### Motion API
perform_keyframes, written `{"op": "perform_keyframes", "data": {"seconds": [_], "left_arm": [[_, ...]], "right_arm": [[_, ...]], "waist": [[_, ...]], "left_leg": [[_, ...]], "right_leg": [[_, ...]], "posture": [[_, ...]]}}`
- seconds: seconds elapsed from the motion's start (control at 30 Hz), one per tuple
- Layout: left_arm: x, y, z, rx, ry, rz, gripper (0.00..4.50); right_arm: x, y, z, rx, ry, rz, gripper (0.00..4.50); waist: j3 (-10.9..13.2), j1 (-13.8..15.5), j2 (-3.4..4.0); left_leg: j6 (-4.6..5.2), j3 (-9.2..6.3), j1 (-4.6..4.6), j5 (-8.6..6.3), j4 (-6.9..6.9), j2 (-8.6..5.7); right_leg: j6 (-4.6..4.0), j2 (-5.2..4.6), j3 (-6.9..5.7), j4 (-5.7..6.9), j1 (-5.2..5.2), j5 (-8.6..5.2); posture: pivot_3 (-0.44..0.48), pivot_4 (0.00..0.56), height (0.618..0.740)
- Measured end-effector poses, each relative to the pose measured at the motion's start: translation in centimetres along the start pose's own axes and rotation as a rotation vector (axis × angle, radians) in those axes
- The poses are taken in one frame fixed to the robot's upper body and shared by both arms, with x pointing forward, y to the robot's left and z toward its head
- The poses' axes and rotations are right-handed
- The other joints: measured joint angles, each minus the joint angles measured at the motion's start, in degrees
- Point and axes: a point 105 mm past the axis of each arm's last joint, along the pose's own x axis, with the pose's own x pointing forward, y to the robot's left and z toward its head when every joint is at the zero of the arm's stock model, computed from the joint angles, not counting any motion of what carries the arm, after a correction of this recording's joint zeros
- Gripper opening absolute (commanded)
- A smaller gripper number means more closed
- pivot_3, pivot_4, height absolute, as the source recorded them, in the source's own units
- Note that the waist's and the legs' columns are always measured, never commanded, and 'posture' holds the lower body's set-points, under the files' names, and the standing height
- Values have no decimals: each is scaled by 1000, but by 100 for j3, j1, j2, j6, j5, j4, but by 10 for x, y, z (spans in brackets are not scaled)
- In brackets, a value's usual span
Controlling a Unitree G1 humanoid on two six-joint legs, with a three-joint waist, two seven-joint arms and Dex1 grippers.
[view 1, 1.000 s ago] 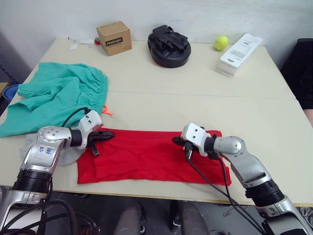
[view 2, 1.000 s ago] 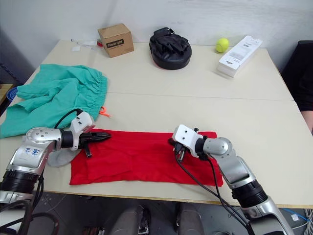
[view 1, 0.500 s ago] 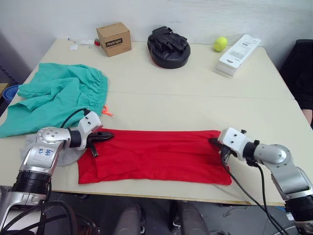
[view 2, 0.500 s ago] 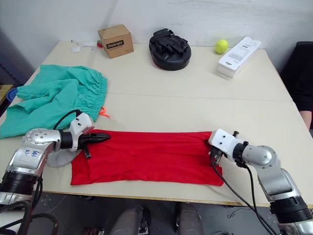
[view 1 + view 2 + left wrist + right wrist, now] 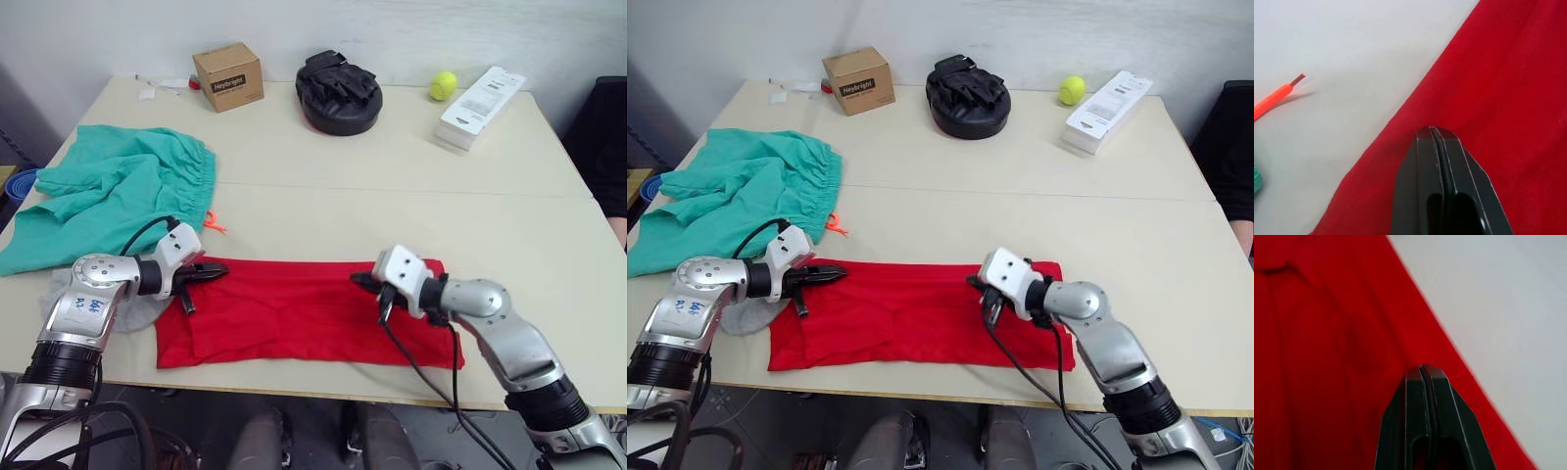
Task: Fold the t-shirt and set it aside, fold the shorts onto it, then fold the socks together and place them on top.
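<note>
Cream-coloured bench stands against a pale wall. Along its far edge in the head views sit a cardboard box, a black glove pad, a tennis ball and a white carton, all well apart from the clothes. Teal shorts lie crumpled at the left, with an orange drawstring trailing toward the shirt. That red shirt lies in a long flat band along the near edge. A grey sock peeks out under the left arm. Left end effector rests at the shirt's left far edge; right end effector sits over its far edge, right of middle.

Left wrist view: black fingers pressed together on red cloth at its edge, the drawstring tip near.

Right wrist view: fingers pressed together on the shirt's edge, bare bench beside
</note>
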Motion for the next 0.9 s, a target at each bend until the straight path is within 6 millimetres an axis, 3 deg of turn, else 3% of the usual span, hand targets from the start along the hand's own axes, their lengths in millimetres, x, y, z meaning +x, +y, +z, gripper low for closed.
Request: {"op": "perform_keyframes", "data": {"seconds": [0.2, 0.4, 0.5, 0.8, 0.9], "left_arm": [[0, 0, -1, 6, 0, 1, 29], [1, 0, -2, 13, -4, 10, 29], [0, 0, -3, 14, -5, 14, 29], [0, 5, -3, 13, -11, 22, 29], [0, 6, -3, 13, -10, 24, 29]], "right_arm": [[-12, -3, -24, -18, 50, -69, 0], [-59, -27, -54, -25, 160, -195, 0], [-73, -34, -61, -15, 189, -227, 0], [-77, -43, -61, 42, 178, -233, 0], [-74, -49, -51, 54, 151, -225, 0]], "waist": [[-2, 7, 1], [-7, 13, -5], [-8, 8, -6], [-8, 8, -5], [-5, 4, 0]], "left_leg": [[-1, -1, 5, 0, 0, 0], [-1, -3, 13, -2, -1, 1], [-1, -3, 14, -2, -1, 2], [-1, -3, 11, -2, -2, 2], [-1, -2, 8, -2, -2, 2]], "right_leg": [[0, 0, -3, 0, 6, 0], [0, 0, -1, -3, 12, 0], [0, 0, -1, -3, 12, 0], [0, -2, -1, -2, 9, 0], [0, -2, 0, -1, 6, 0]], "posture": [[0, 150, 740], [0, 150, 740], [0, 150, 740], [0, 150, 740], [0, 150, 740]]}}
